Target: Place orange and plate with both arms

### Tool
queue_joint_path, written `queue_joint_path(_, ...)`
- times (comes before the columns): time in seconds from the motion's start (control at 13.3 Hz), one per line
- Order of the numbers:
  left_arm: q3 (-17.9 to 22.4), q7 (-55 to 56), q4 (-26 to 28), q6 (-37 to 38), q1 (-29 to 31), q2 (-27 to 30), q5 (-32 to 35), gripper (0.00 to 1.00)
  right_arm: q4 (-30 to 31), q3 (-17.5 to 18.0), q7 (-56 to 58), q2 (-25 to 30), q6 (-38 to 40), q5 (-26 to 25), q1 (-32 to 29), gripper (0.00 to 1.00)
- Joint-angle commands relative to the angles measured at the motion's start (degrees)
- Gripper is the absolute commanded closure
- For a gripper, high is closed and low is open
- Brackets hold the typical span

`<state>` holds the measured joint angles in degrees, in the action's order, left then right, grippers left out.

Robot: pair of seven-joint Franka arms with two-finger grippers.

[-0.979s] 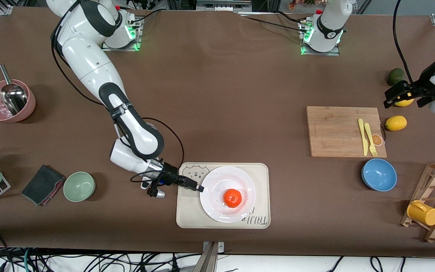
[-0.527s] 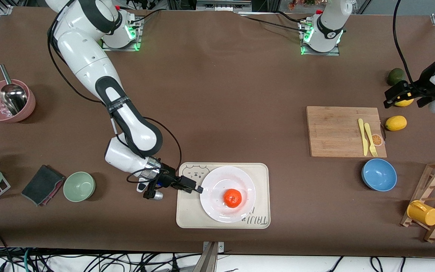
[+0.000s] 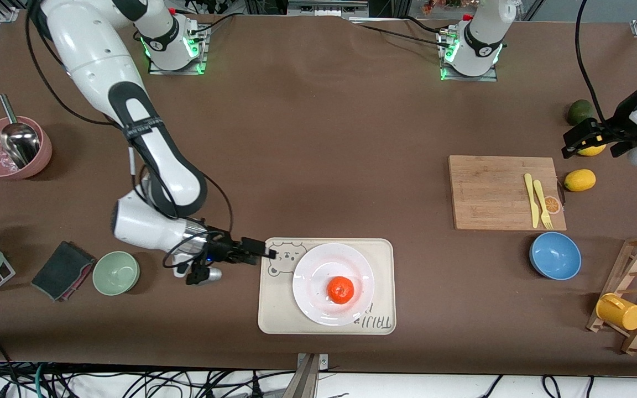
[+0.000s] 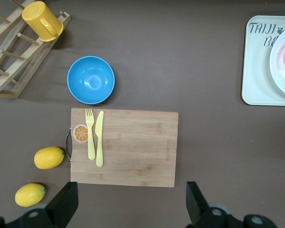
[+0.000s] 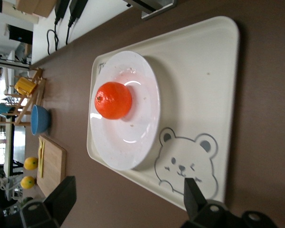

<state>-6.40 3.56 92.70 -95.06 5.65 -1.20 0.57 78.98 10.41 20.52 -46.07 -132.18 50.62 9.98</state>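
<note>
- We see the table (image 3: 318, 138) carrying everything, with the task's things gathered near its front edge, about midway between the two arms' ends.
- The tray (image 3: 274, 315) lies flat there; its long axis runs along the table from one arm's end to the other.
- The plate (image 3: 310, 260) sits on the tray, toward the end away from the bear print, inside the rim but close to it on the tray's long sides.
- The orange (image 3: 340, 289) rests on the plate, a little off its middle, touching nothing else.
- The right hand (image 3: 266, 254) is above the tray's bear-print end, rising and drawing away, its fingers spread wide and empty; the plate lies straight ahead of it along the tray's long axis, not touching.
- The left hand (image 3: 589, 142) waits up over the lemon (image 3: 591, 149) at its own end of the table, wide open and empty, well apart from the plate; its wrist view looks down on the board (image 4: 123, 147).
- We judge both things placed: orange on plate, plate on tray. The right hand is by far the nearer, so any correction falls to it, reaching lengthwise along the tray; otherwise it only needs to keep pulling clear without nudging the tray's rim.
</note>
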Motion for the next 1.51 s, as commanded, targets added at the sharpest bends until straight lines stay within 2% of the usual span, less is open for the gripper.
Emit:
queue_joint_path(0.0,-0.4,-0.9,1.0,0.0,0.4,1.3,1.1,0.00,7.2,-5.9,-0.1,8.3,10.5,-6.1,-0.2,0.00)
queue_joint_path(0.3,-0.4,-0.9,1.0,0.0,0.4,1.3,1.1,0.00,6.7,-13.8,-0.5,13.6,26.7,-16.6,-0.1,0.00)
queue_joint_path(0.6,-0.4,-0.9,1.0,0.0,0.4,1.3,1.1,0.00,6.4,-17.0,-0.6,18.6,34.5,-26.5,0.6,0.00)
queue_joint_path(0.75,-0.4,-0.9,1.0,0.0,0.4,1.3,1.0,0.00,7.5,-17.1,-5.0,22.4,35.3,-34.1,0.8,0.00)
queue_joint_path(0.9,-0.4,-0.9,1.0,0.2,0.4,1.3,1.0,0.00,13.4,-16.7,-11.8,29.8,34.7,-40.9,0.8,0.00)
queue_joint_path(1.05,-0.4,-0.9,1.0,0.2,0.4,1.3,1.0,0.00,18.0,-16.1,-16.4,37.2,35.7,-44.9,0.7,0.00)
queue_joint_path(1.36,-0.3,-0.9,1.0,0.2,0.4,1.3,1.0,0.00,18.2,-16.1,-17.5,43.7,37.9,-54.9,0.2,0.00)
queue_joint_path(1.43,-0.4,-0.9,1.0,0.2,0.4,1.3,1.0,0.00,18.0,-16.2,-18.2,44.2,38.5,-55.5,-0.3,0.00)
